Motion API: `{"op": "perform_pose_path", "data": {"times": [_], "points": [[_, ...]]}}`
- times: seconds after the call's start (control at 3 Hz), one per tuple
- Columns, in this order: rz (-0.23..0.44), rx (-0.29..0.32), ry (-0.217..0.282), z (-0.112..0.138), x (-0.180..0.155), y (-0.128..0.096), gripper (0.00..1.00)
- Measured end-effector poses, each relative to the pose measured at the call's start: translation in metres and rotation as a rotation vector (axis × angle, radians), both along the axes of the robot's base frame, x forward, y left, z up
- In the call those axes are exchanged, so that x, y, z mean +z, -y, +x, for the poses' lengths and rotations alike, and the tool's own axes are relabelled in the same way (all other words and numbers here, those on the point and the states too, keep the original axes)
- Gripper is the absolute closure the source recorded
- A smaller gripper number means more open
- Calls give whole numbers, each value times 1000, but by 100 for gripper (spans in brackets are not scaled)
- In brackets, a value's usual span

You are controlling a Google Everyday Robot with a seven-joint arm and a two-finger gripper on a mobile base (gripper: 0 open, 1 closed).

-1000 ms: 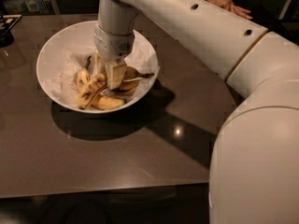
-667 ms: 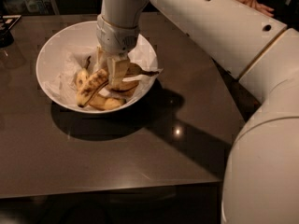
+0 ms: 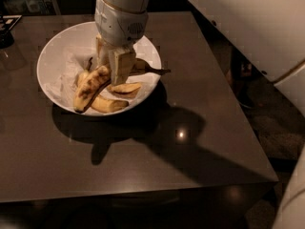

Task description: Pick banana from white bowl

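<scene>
One dark bench (image 3: pixel 190 151) carries the white bowl (image 3: pixel 47 66) at far left. My gripper (image 3: pixel 112 74) rises over it, fingers (image 3: pixel 123 66) seemingly clamped on the speckled banana's (image 3: pixel 89 88) middle; it lifts from among shorter bananas (image 3: pixel 109 105). A grip on soft skin could slip when lifting.

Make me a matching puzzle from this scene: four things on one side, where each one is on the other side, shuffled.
Things:
1. round glossy white bowl
2. robot's gripper
3. crumpled white paper
4. long brown-speckled yellow banana

Places:
A. lining the bowl's left side
B. standing on the dark table
C. rising over the bowl's middle
D. slanting toward the bowl's front rim

Pairs: 1-B, 2-C, 3-A, 4-D.
</scene>
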State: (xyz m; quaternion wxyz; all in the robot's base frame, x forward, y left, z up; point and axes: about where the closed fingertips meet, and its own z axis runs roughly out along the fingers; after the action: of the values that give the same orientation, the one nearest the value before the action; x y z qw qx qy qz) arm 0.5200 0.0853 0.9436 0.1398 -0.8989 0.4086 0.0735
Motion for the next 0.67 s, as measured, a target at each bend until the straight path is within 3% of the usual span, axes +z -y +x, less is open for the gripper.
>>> {"op": "perform_pose_path", "data": {"times": [0.67], "points": [[19,-69,-18,-59,17,22,100]]}}
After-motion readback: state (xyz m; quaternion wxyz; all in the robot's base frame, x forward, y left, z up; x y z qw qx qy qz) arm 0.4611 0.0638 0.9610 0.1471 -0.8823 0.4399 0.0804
